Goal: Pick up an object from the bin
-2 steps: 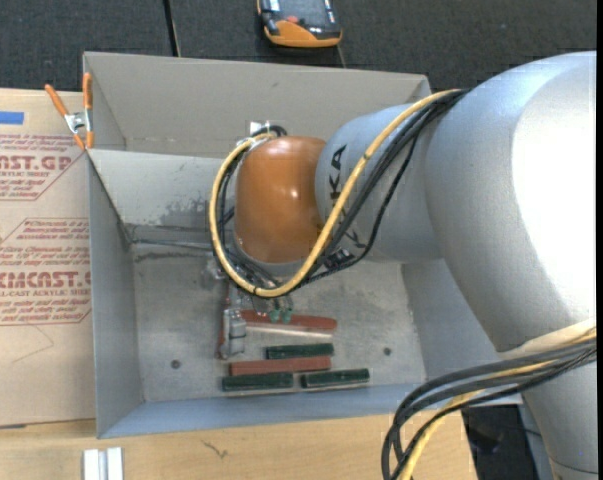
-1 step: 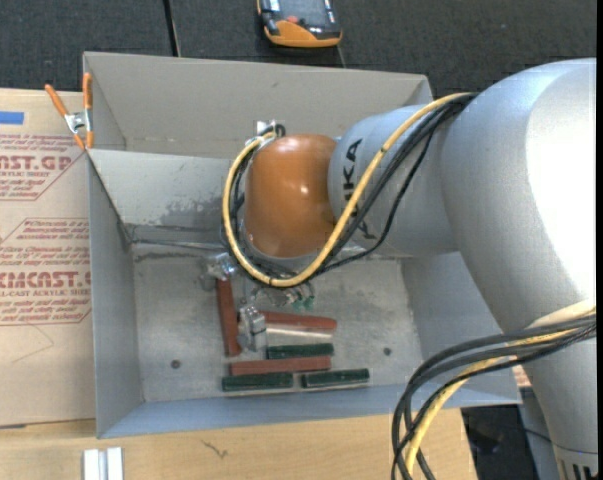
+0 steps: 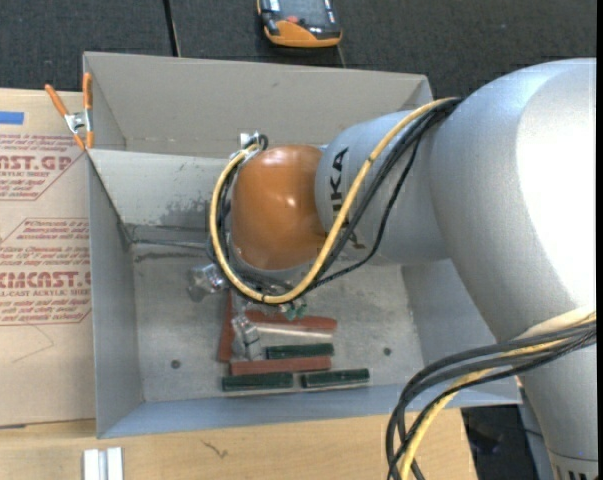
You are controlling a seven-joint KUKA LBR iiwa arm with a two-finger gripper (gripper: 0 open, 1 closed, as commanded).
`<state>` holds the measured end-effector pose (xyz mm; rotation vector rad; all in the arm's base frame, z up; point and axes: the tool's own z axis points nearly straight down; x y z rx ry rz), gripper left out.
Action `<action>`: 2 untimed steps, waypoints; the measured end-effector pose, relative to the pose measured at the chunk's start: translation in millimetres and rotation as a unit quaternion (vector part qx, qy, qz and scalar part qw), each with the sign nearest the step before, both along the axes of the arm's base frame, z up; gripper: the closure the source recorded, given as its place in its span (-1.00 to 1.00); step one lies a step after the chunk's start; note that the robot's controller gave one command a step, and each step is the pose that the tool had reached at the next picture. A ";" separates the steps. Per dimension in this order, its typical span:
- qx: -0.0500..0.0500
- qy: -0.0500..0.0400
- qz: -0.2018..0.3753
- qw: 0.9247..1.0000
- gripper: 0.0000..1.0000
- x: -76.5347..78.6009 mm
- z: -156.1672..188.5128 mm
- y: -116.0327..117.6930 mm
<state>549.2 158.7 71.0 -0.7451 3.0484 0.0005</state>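
Looks down close on the grey bin (image 3: pixel 116 298) from above, slightly tilted, arm (image 3: pixel 501 198) entering from three o'clock.

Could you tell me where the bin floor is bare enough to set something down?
Bare floor lies left, between the left wall of the grey metal bin and the heap of flat brown and dark green bars, and right, between the heap and the right wall. Crowded: front centre, where the hand sits among them.
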 end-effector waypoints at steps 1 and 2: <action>0.001 0.002 -0.032 0.999 -1.00 8.4 0.9 -8.5; 0.001 0.001 0.000 1.000 1.00 0.2 0.3 1.4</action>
